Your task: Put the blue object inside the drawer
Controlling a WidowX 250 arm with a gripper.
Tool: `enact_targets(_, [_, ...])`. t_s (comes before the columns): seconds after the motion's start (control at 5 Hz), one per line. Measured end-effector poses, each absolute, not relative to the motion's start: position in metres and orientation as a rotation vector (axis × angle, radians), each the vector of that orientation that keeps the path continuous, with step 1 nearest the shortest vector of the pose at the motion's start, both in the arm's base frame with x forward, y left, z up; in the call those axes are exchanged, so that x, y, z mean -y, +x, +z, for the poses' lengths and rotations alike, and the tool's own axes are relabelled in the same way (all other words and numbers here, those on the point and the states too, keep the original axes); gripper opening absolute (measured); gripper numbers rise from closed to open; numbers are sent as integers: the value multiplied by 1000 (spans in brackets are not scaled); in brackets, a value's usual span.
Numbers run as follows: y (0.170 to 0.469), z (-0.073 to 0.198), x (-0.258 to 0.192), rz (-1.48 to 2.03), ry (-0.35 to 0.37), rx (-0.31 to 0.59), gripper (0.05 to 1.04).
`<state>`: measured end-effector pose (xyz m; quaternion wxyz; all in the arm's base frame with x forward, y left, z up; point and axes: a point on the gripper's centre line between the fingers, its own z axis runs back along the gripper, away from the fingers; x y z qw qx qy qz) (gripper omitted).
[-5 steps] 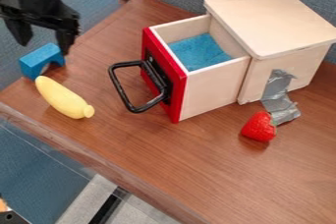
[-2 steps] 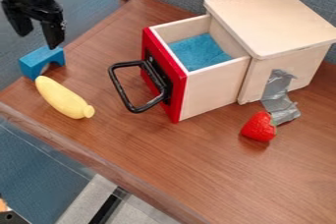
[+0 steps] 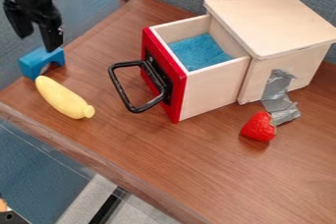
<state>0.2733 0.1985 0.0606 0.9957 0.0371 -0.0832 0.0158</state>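
I am at the picking-up step: my pincer (image 3: pixel 39 42) hangs over the blue block (image 3: pixel 31 64) with its two fingers spread and nothing pinched between them. The block, a small arch, stands near the tabletop's (image 3: pixel 177 169) edge, just beyond the toy banana (image 3: pixel 62 98) and outside the drawer (image 3: pixel 213 88). One of my fingertips overlaps the block's top in the camera view; I cannot tell whether it touches or merely hangs in front.

The next move, as I judge it, calls for lining up before closing. I want one finger on each side of the block, low enough for a firm bite, then a straight squeeze. If I come down as I am and the line is off, a fingertip could land on the block's top and tip it or push it towards the edge. The banana lies close, so I should keep my spread clear of its near-touching end.

The drawer is pulled out, its black handle (image 3: pixel 136 110) facing my side, so I need no opening step first. Once I have a hold, I should lift well above the handle and the red front (image 3: pixel 174 88), cross over, and let go above the blue lining (image 3: pixel 200 51). The grasp is unmade, so most of the task lies ahead.
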Motion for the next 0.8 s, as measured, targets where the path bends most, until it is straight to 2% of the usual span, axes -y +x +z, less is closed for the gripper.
enact_targets(0.4, [273,51,-201,20,122,179,1001])
enact_targets(0.8, [273,43,-204,15,131,164,1001])
